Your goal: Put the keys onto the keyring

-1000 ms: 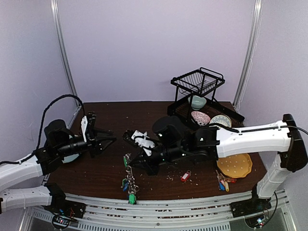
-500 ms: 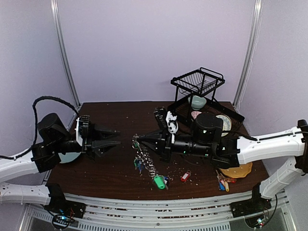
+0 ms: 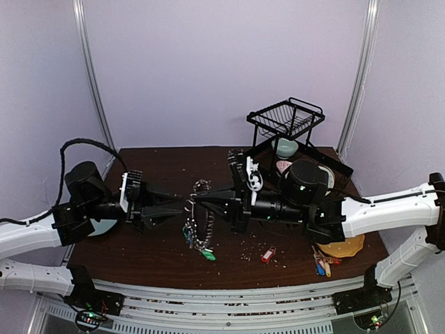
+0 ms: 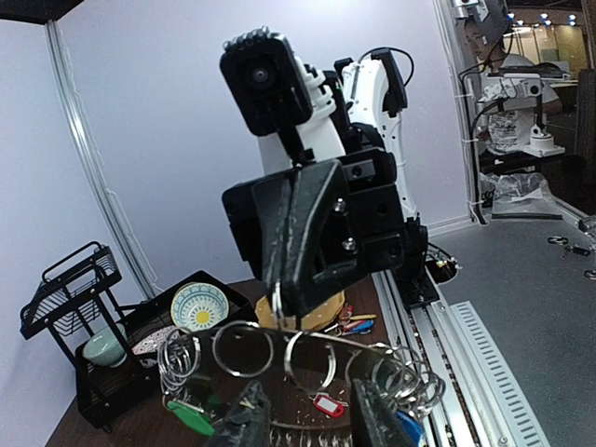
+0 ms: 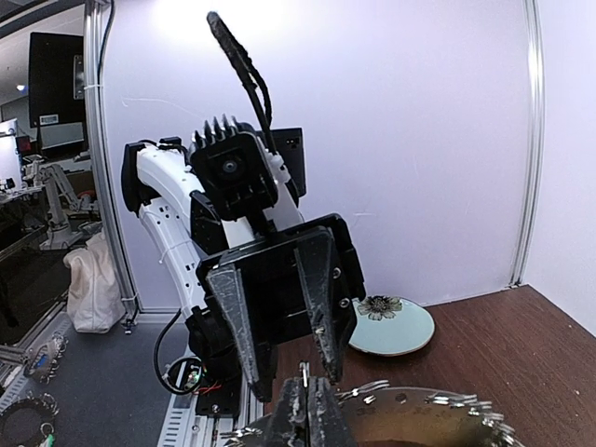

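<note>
The keyring [image 3: 199, 233], a large silver ring strung with small loops, hangs above the table from my right gripper [image 3: 196, 200], which is shut on its top edge. Keys with green [image 3: 207, 255] and blue [image 3: 188, 235] tags dangle from it. In the left wrist view the keyring [image 4: 321, 343] spans just beyond my left gripper [image 4: 307, 419], whose fingers [image 4: 244, 419] stand open and empty. My left gripper [image 3: 177, 206] faces the right one almost tip to tip. The right wrist view shows my right gripper [image 5: 307, 410] pinching the ring wire [image 5: 304, 376]. A loose red-tagged key [image 3: 268, 255] lies on the table.
A small bunch of red, yellow and blue tagged keys [image 3: 323, 263] lies near a yellow plate [image 3: 341, 240] at front right. A black dish rack [image 3: 286, 118] with bowls stands at back right. A pale blue plate [image 3: 101, 227] lies under the left arm. Crumbs dot the table.
The left gripper has advanced right until it nearly meets the right gripper. The keyring, trailing down to the right before, now hangs straight below the right gripper.
</note>
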Tool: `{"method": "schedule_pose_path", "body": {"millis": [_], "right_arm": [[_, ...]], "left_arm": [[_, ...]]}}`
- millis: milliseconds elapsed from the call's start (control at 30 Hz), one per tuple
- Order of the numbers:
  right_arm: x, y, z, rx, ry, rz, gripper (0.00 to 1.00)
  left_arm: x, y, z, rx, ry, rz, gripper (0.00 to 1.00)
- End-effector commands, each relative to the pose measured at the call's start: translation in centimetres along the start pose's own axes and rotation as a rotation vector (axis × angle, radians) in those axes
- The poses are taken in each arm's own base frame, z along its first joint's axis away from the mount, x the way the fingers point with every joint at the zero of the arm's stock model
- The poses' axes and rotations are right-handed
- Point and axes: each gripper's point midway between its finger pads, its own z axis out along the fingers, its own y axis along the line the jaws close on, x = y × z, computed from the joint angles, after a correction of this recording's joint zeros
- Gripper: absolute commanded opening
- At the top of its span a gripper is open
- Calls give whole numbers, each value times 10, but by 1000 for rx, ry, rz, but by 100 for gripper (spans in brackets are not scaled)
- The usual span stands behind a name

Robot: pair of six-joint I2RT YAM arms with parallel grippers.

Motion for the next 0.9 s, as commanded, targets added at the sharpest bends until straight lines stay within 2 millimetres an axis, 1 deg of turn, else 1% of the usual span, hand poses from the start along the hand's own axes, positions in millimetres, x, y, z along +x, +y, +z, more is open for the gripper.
{"method": "schedule_pose_path", "body": {"millis": [0, 67, 167, 300, 467, 600, 733, 767, 867], "right_arm": [[-33, -1, 4, 1, -96, -46, 0], [-33, 2, 5, -21, -97, -50, 0], [-30, 4, 8, -36, -84, -46, 0], [-29, 5, 9, -45, -81, -46, 0], [-26, 7, 11, -59, -64, -45, 0], [-25, 2, 11, -33, -58, -47, 0], [-23, 3, 13, -39, -49, -47, 0], [-23, 3, 13, -38, -47, -47, 0], [-23, 3, 13, -36, -47, -47, 0]], "left_arm": [[-6, -12, 0, 70, -45, 23, 34], [-1, -8, 2, 51, -32, 13, 34], [-1, -1, 5, 23, -28, -9, 33], [4, 2, 6, 3, -10, -19, 28], [-1, 4, 3, -17, -24, -5, 18], [2, 0, 3, 0, -24, -10, 19], [1, 1, 4, 5, -24, -16, 19], [1, 1, 4, 6, -24, -15, 17], [3, 1, 3, 1, -19, -17, 1]]}}
